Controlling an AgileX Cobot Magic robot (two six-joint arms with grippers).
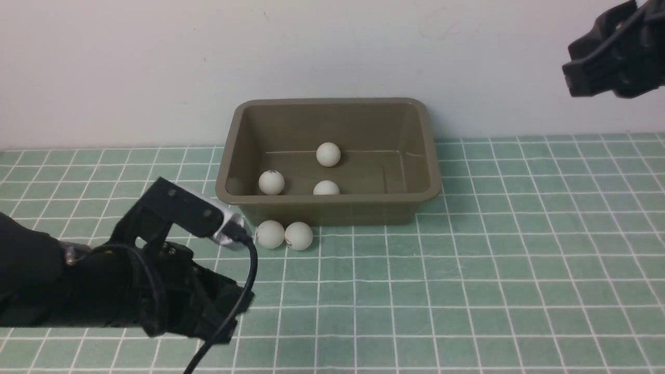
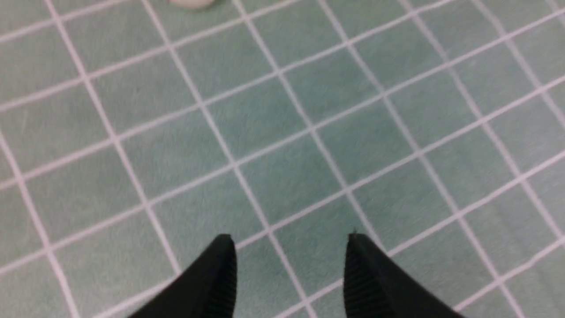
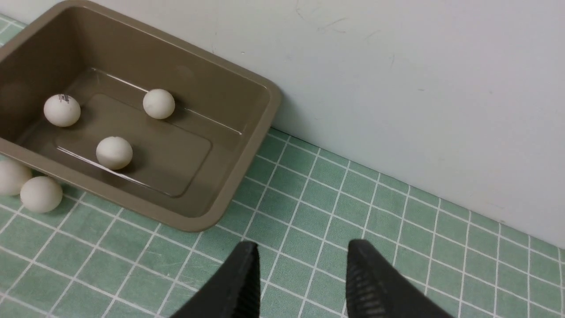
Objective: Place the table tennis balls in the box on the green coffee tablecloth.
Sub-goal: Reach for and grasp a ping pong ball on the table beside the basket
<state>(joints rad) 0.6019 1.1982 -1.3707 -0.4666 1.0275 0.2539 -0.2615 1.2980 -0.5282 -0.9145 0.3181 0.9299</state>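
1. The box (image 1: 332, 212) is sitting open side up on the green checked tablecloth (image 1: 478, 259), at about 12 o'clock in the front view, with its back up against the pale wall (image 1: 156, 62). Its long side is running straight across, 9 to 3 o'clock.
2. Three white balls are lying inside it: one (image 1: 328, 154) toward the back near the middle, one (image 1: 271, 182) at about 8 o'clock on the floor of the box, and one (image 1: 326, 188) at 6 o'clock, half hidden by the front rim.
3. Two more balls (image 1: 270, 234) (image 1: 298, 236) are sitting outside on the cloth, touching each other, just beside the front wall at roughly 7 o'clock of the box.
4. Writing: the 8 o'clock ball is showing a small dark print on top, and the right-hand loose one a dark mark too, but both are way too tiny to read.
5. The left gripper (image 2: 289, 247) is hanging low over bare cloth at 8 o'clock of the scene, jaws apart, nothing between them.
6. The right gripper (image 3: 300, 258) is hovering high up at 2 o'clock, jaws also apart and gripping nothing.
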